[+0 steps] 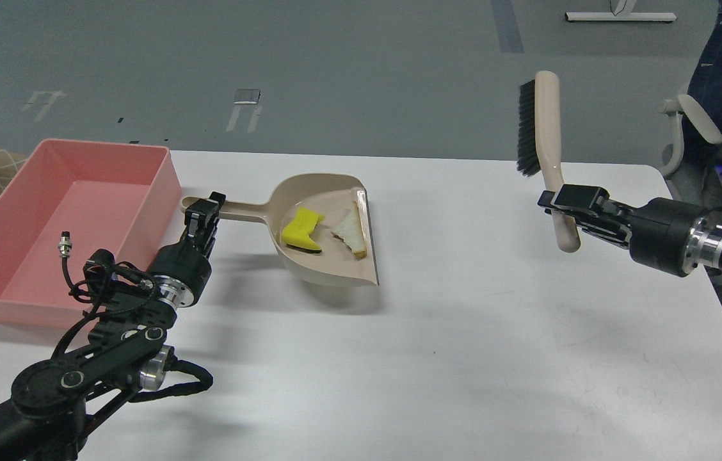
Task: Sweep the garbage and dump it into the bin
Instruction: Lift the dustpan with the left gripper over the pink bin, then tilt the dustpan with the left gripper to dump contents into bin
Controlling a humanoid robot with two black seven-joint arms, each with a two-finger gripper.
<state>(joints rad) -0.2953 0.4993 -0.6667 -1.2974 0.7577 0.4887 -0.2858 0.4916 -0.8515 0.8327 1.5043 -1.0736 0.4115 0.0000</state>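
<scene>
Now our left pincer (207,206) grips the dustpan (329,230) handle; yellow scrap (302,232) and bread slice (352,234) lie inside it. Right pincer (571,203) holds the brush (543,137). Tilting toward the pink bin (89,163) too early may perhaps spill them on the table (463,307).
</scene>
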